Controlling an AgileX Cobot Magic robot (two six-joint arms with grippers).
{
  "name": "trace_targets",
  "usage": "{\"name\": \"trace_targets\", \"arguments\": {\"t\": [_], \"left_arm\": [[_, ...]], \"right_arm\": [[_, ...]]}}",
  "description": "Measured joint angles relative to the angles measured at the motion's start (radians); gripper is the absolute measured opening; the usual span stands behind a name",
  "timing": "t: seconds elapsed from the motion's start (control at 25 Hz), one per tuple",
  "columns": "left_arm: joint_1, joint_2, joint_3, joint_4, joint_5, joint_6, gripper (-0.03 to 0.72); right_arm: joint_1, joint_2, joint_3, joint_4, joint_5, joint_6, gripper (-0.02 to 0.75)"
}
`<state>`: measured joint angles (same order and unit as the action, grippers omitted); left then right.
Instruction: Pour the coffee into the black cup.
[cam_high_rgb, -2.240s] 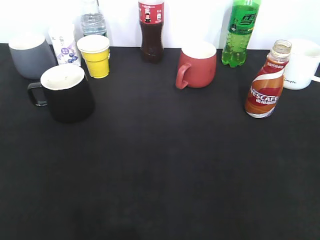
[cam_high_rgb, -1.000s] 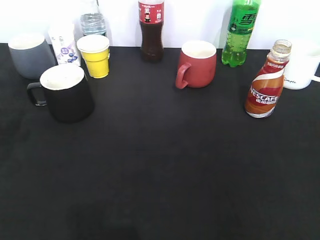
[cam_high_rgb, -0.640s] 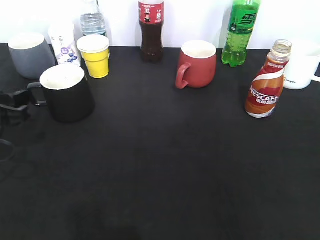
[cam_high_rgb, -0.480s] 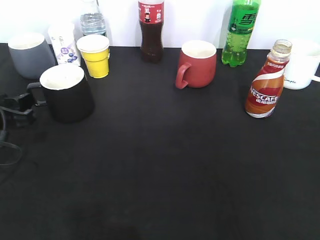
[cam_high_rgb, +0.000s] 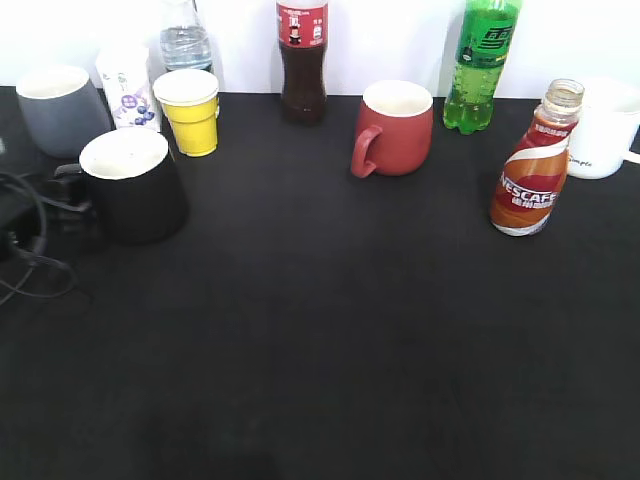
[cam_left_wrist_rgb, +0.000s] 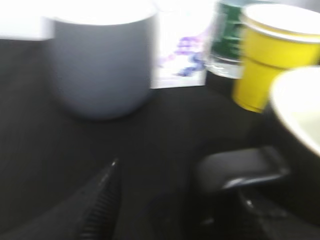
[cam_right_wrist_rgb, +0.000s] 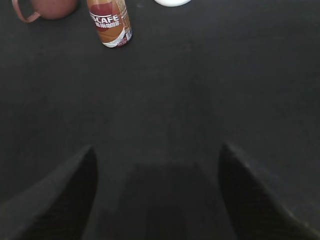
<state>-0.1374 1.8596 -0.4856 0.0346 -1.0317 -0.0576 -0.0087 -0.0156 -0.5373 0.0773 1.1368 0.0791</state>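
Black surface (cam_high_rgb: 330, 340), crowded back row. The black cup (cam_high_rgb: 133, 186) stands front-left, upright, handle pointing left, cream interior empty as far as shows. The coffee (cam_high_rgb: 534, 164) stands well apart on the right, upright, cap off or clear neck open (hard to tell which), just in front of a white mug (cam_high_rgb: 603, 130).

Left claw (cam_high_rgb: 62, 190) sits at the cup's handle, low to the surface. In the left wrist view the picture is blurred: one ribbed finger (cam_left_wrist_rgb: 102, 202) shows at lower left and the handle (cam_left_wrist_rgb: 239, 169) lies right of it; the opposite finger is not clearly seen. Spread looks likely, but I cannot tell whether the jaws straddle the handle or only flank it.

Right claw (cam_right_wrist_rgb: 156, 192) hangs above bare surface, fingers wide apart, nothing between them; the coffee (cam_right_wrist_rgb: 109, 23) is far ahead at the top of its view.

Step in hand, as I judge it: securing the cup with the left arm.

Notes for doing it well:
- Line the fingers either side of the handle before closing; the grey mug (cam_high_rgb: 60, 108) and yellow cup (cam_high_rgb: 190, 111) stand near behind, so approach from the left side only.
- Close gently, so the cup does not twist.
- Right arm should take the bottle at its waist, below the neck, clear of the white mug.
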Motion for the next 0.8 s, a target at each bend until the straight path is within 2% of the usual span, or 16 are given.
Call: {"name": "trace_targets", "arguments": {"t": [0.08,0.16,0.2,0.28,0.4,0.56,0.64,0.8], "left_arm": [[0.029,0.037,-0.039,0.065,-0.001,0.000,0.424],[0.050,0.077,-0.089,0.086,-0.006,0.000,0.372],[0.052,0.097,-0.110,0.102,-0.018,0.000,0.305],[0.054,0.112,-0.123,0.181,-0.040,-0.004,0.083],[0.057,0.117,-0.123,0.211,-0.071,-0.006,0.070],[0.041,0.065,-0.121,0.348,-0.114,-0.068,0.061],[0.013,0.031,-0.121,0.381,-0.124,-0.083,0.060],[-0.099,0.007,-0.135,0.406,-0.111,-0.089,0.060]], "right_arm": [[0.000,0.000,0.000,0.000,0.000,0.000,0.586],[0.000,0.000,0.000,0.000,0.000,0.000,0.586],[0.000,0.000,0.000,0.000,0.000,0.000,0.586],[0.000,0.000,0.000,0.000,0.000,0.001,0.586],[0.000,0.000,0.000,0.000,0.000,0.000,0.586],[0.000,0.000,0.000,0.000,0.000,0.000,0.586],[0.000,0.000,0.000,0.000,0.000,0.000,0.586],[0.000,0.000,0.000,0.000,0.000,0.000,0.586]]}}
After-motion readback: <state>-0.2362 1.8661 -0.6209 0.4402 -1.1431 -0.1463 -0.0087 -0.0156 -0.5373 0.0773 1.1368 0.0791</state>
